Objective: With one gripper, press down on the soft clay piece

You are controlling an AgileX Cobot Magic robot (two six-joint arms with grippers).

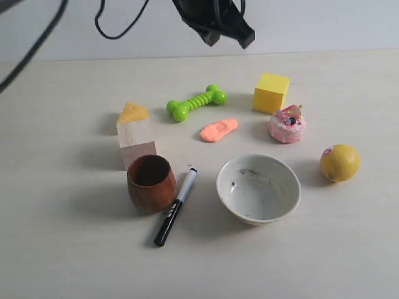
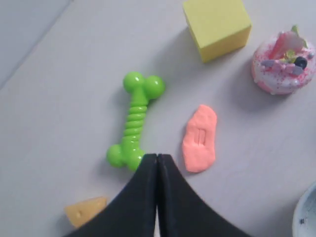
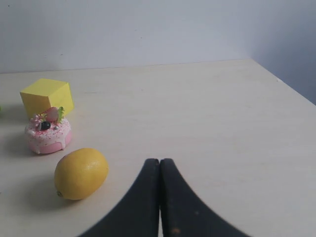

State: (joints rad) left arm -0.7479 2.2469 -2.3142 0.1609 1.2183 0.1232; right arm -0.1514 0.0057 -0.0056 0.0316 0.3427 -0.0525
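The soft clay piece point(image 1: 219, 130) lies flat on the table between the green bone point(image 1: 196, 103) and the pink cake point(image 1: 287, 124). In the left wrist view the orange-salmon clay point(image 2: 199, 139) carries a small rectangular dent in its middle. My left gripper point(image 2: 157, 156) is shut and empty, held high above the table, its tips over the near end of the bone point(image 2: 135, 122) and beside the clay, touching neither. Its black body point(image 1: 215, 22) shows at the top of the exterior view. My right gripper point(image 3: 159, 161) is shut and empty, over bare table near the lemon point(image 3: 81, 173).
Around the clay are a yellow cube point(image 1: 271, 93), a cheese wedge point(image 1: 132, 113) behind a wooden block point(image 1: 136, 144), a wooden cup point(image 1: 151, 183), a black marker point(image 1: 176, 205), a white bowl point(image 1: 258, 189) and a lemon point(image 1: 340, 162). Cables hang at the top left.
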